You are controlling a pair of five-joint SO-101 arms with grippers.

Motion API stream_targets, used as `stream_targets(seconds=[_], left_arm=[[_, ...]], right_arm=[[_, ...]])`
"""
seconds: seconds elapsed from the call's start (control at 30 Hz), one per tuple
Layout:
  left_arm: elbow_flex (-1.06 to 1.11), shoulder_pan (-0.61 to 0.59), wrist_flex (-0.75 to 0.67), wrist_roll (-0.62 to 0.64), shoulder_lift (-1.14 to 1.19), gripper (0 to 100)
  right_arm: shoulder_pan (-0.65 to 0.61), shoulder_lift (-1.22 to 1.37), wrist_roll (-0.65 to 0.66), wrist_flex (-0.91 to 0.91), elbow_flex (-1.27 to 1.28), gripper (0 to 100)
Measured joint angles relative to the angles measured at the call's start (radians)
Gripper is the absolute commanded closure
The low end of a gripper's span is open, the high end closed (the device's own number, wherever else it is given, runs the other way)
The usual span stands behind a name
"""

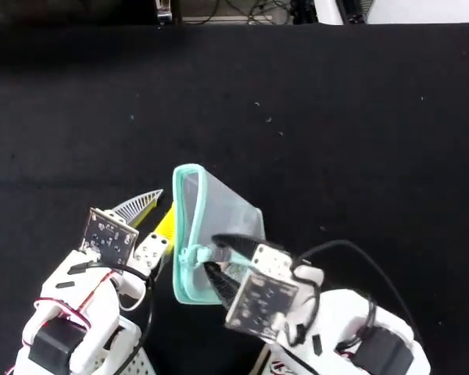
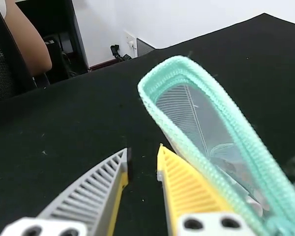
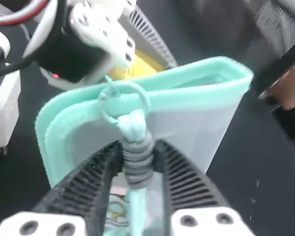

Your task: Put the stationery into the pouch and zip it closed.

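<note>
Mint-edged clear pouch stood on the near tabletop. Right pincer was clamped on its zipper cord; left pincer, spread apart, was just left of it. Unheld, the pouch could tip or slide when pulled.

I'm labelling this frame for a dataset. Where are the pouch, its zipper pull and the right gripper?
pouch (image 1: 227, 212): high view, its clear side panel.
zipper pull (image 3: 132, 123): right wrist view, the teal knot below the ring.
right gripper (image 3: 137, 150): right wrist view, midway between its black fingertips.
</note>
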Motion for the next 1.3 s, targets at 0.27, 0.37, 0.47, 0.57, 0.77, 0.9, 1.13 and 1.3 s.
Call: stream_targets(seconds=[0.27, 0.37, 0.47, 0.57, 0.77, 0.9, 1.13, 1.3], left_arm=[[0.0, 0.0, 0.0, 0.0, 0.0, 88], [0.0, 0.0, 0.0, 0.0, 0.0, 88], [0.0, 0.0, 0.0, 0.0, 0.0, 88], [-0.012, 0.0, 0.023, 0.0, 0.0, 88], [-0.163, 0.0, 0.176, 0.002, 0.0, 88], [-0.186, 0.0, 0.195, 0.003, 0.0, 88], [-0.112, 0.091, 0.106, 0.002, 0.0, 88], [0.028, 0.1, -0.041, 0.002, 0.0, 88]], right_arm=[[0.155, -0.109, 0.02, -0.095, 0.0, 98.6], [0.19, -0.071, 0.02, -0.164, 0.002, 98.6], [0.203, 0.038, 0.02, -0.238, 0.003, 98.6], [0.207, 0.141, 0.02, -0.313, 0.003, 98.6], [0.334, 0.212, -0.028, -0.47, 0.023, 98.6], [0.446, 0.215, -0.063, -0.598, 0.069, 98.6], [0.439, 0.201, -0.075, -0.621, 0.12, 98.6], [0.439, 0.11, -0.075, -0.548, 0.126, 98.6]])
